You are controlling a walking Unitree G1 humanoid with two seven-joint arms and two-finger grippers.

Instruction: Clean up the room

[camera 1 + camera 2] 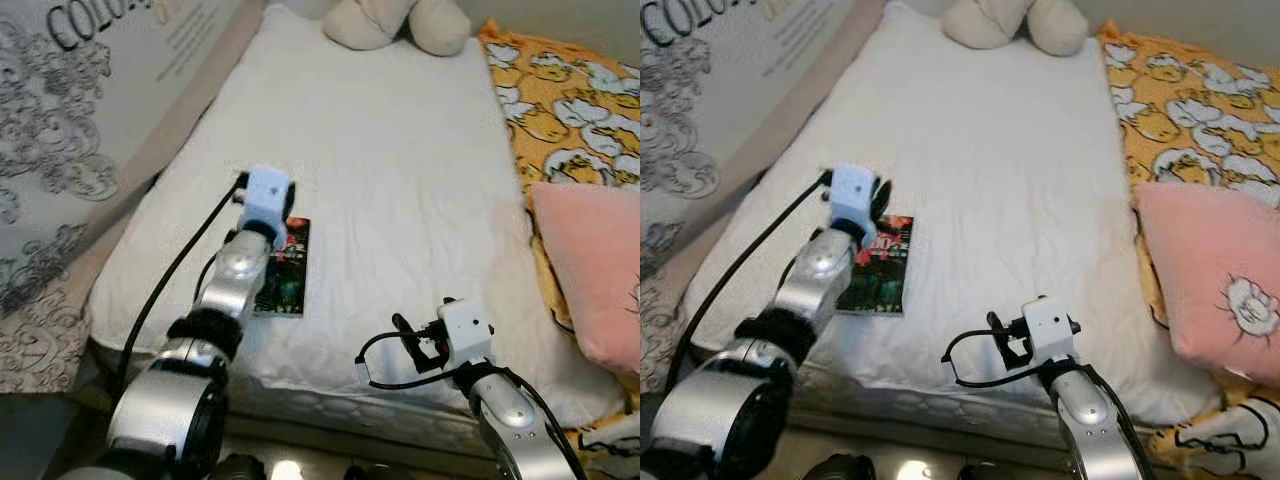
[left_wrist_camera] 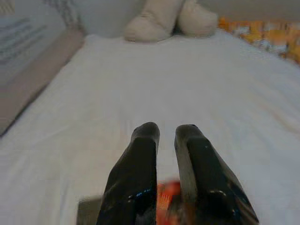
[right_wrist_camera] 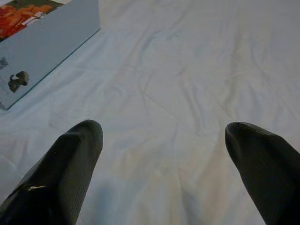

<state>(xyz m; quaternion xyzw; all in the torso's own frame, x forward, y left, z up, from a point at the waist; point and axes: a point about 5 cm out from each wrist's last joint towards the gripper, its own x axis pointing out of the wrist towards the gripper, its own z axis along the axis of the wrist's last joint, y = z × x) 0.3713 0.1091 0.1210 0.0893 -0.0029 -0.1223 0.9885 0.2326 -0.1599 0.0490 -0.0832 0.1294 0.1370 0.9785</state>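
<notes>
A dark book (image 1: 288, 275) with a red and green cover lies flat on the white bed (image 1: 400, 180), near its front left edge. My left arm (image 1: 240, 270) reaches over the book, its wrist above the book's far end. In the left wrist view my left gripper (image 2: 166, 133) is well above the sheet, its fingers nearly together with nothing between the tips. A strip of the book (image 2: 166, 197) shows beneath them. My right gripper (image 3: 164, 136) hovers open over bare sheet to the book's right, and the book's corner (image 3: 42, 42) lies a little ahead of it.
A cream plush toy (image 1: 395, 22) sits at the far end of the bed. A yellow duck-print blanket (image 1: 570, 100) and a pink pillow (image 1: 590, 270) cover the right side. A large printed board (image 1: 70, 130) leans along the left. The mattress edge (image 1: 330, 395) is close in front.
</notes>
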